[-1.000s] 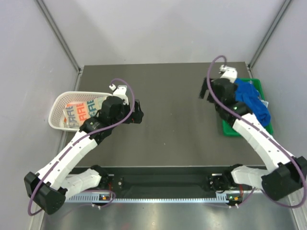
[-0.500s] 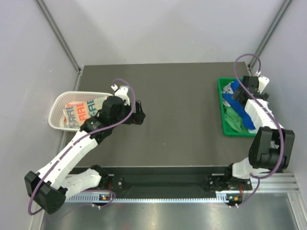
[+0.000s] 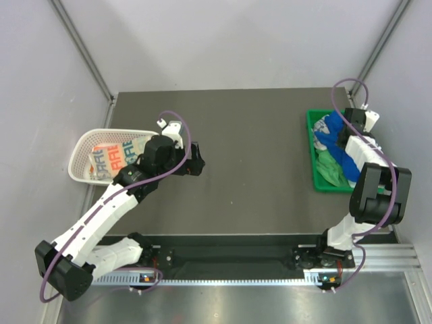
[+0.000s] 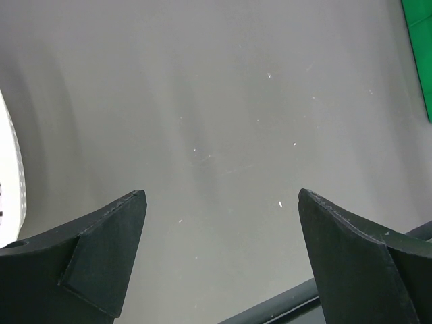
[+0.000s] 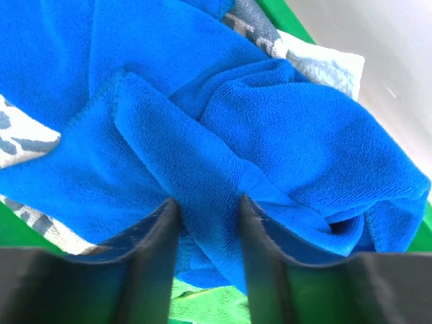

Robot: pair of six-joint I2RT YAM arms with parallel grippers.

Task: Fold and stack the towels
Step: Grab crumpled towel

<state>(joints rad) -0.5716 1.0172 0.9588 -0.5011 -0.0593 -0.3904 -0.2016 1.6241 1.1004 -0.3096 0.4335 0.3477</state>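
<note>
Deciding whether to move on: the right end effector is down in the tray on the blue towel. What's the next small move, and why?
Probably a short, straight lift. The right end effector has its fingers on either side of a raised fold of the blue towel, with cloth filling the gap, so it seems gripped. Lifting should clear it from the green tray and the printed towel beneath.

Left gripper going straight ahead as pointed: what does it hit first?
Probably the bare tabletop: nothing else lies ahead of the left gripper. The green tray sits off to the side.

Robot lab test cell: bare grey panel walls [image 3: 229, 40], aluminium frame rail [image 3: 229, 279], dark tabletop [image 3: 256, 182].
</note>
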